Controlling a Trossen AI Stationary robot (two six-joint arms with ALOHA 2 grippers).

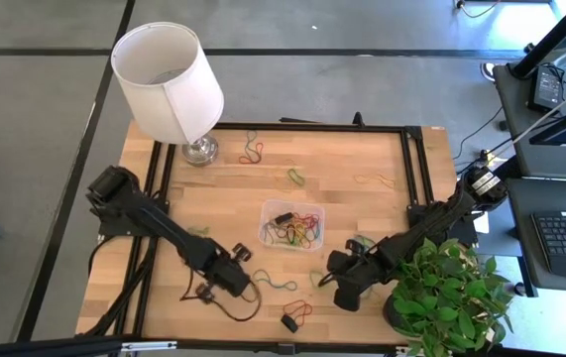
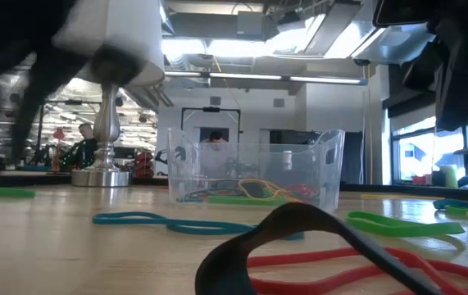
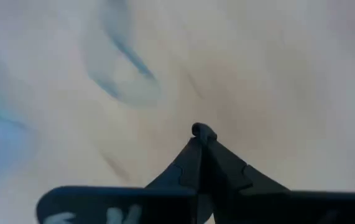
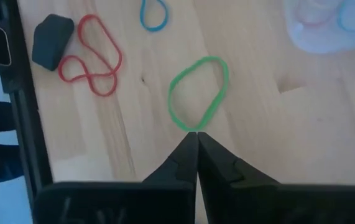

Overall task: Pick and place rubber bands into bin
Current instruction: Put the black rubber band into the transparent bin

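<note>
The clear bin [image 1: 292,226] stands mid-table and holds several rubber bands. Loose bands lie around it: a teal one [image 1: 275,283], a green one [image 4: 197,93], a red one [image 4: 90,56] beside a black block [image 4: 53,38]. My left gripper [image 1: 246,281] is shut near the table's front edge, just left of the teal band; its wrist view is blurred and shows nothing between the fingers [image 3: 203,132]. My right gripper [image 4: 196,134] is shut above the green band's near edge, right of the bin. My right gripper has its fingertips closed above the near edge of the green band [image 4: 193,127], where the loop narrows to a point. The fingers slant down from the table's right side. The loop lies open and flat on the wood.
A lamp with a white shade [image 1: 169,79] stands at the far left corner. A potted plant [image 1: 451,297] crowds the near right corner behind my right arm. More bands lie toward the far edge [image 1: 251,151], [image 1: 374,181]. Black frame rails [image 1: 411,169] border the table.
</note>
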